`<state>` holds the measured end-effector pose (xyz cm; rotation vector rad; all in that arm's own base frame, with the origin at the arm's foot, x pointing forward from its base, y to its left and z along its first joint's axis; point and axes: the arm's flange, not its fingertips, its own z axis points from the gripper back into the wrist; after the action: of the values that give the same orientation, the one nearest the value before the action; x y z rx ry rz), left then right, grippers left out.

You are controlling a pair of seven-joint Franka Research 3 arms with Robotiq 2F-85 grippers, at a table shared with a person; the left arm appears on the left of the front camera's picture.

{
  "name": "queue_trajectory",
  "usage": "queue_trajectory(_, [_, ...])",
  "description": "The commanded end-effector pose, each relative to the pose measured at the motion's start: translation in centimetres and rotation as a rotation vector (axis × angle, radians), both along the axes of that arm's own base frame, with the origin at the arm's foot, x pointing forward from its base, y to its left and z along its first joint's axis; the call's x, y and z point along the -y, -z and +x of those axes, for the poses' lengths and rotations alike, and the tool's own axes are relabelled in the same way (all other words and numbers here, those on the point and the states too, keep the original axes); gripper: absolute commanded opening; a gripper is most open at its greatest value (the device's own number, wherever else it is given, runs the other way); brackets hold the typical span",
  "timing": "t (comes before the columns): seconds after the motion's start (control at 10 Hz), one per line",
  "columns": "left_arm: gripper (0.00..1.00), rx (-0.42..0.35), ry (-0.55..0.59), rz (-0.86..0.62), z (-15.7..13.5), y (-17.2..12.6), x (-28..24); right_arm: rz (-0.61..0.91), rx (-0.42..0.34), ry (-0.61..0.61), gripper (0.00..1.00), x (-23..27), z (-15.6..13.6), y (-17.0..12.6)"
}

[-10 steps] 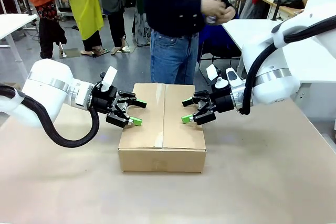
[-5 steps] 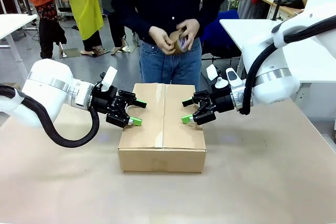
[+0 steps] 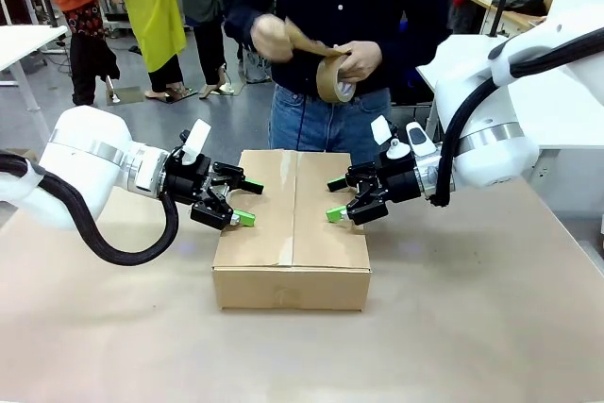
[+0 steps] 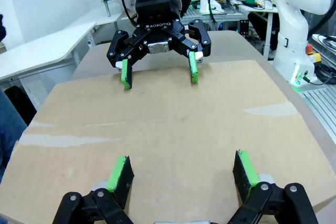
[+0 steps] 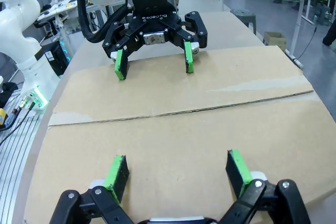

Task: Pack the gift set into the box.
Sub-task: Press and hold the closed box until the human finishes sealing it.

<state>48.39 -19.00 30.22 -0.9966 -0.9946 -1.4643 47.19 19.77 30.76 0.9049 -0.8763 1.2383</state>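
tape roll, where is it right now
In the front view the tape roll is in the person's hands at the far side, above the closed box.

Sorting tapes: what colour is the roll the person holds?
Brown, seen best in the front view: roll of tape.

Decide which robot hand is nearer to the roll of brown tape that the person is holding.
Right. The right hand is open over the box, below and just right of the tape roll; the left hand is open over the box's opposite edge, farther from it.
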Motion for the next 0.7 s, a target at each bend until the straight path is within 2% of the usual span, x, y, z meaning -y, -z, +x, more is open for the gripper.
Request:
queue_trajectory(0.0, [1.0,0.005,0.008,-0.001,-0.21,0.21,0.03,0.0,0.001,0.007,1.0,0.08,-0.13,0.26])
queue_trajectory(0.6, [1.0,0.005,0.008,-0.001,-0.21,0.21,0.03,0.0,0.001,0.007,1.0,0.08,-0.13,0.26])
